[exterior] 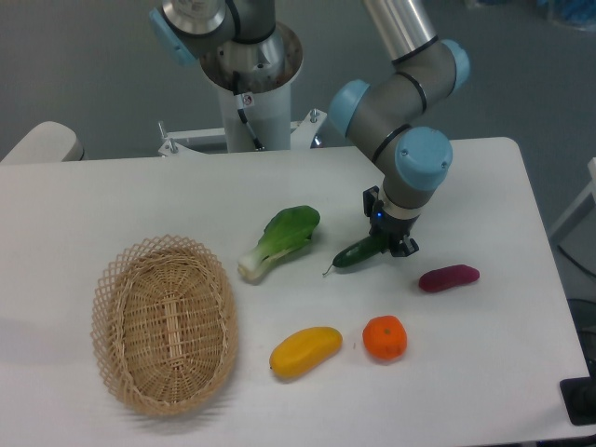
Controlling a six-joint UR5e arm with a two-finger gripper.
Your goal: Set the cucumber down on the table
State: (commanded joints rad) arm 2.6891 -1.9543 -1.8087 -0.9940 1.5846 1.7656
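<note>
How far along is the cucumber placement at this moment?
The cucumber is already out of the wicker basket and low over the table, between the bok choy and the purple vegetable. The gripper is closed on its right end; whether it touches the tabletop is unclear. Release and retreat remain.

A single fixed camera looks down at a steep slant from the front edge of the white surface (112,200), facing the robot's pedestal (250,93) at the far side. It stands at middling range: nearly the whole top shows, with its far right rounded corner in view and the near edge cut off at the bottom. The wicker basket (164,323) lies nearest the lens, left of the pedestal; grey floor fills the background beyond. No second view is given.
</note>
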